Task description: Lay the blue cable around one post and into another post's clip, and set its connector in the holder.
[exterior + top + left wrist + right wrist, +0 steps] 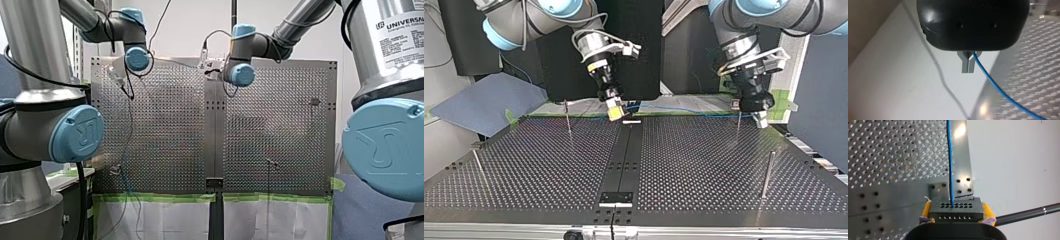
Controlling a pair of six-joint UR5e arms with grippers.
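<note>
In the right wrist view, my right gripper (955, 214) has its yellow pads (926, 208) shut on a dark connector block (955, 209) with rows of holes. The blue cable (949, 157) runs straight ahead from the block, over a small screwed metal holder plate (936, 189) at the perforated table's edge. In the top view this gripper (616, 111) hangs just above a white holder (631, 121). My left gripper (968, 65) has its metal fingers shut, and the blue cable (995, 83) leaves from their root. It hovers at the top view's right (755, 114), near a thin post (738, 126).
More thin posts stand on the perforated table (704, 165): one at the top view's left rear (567, 117), one at the left edge (480, 169), one at the right (767, 174). A second holder (615, 198) sits at the near middle. A dark rod (1028, 213) passes beside my right gripper.
</note>
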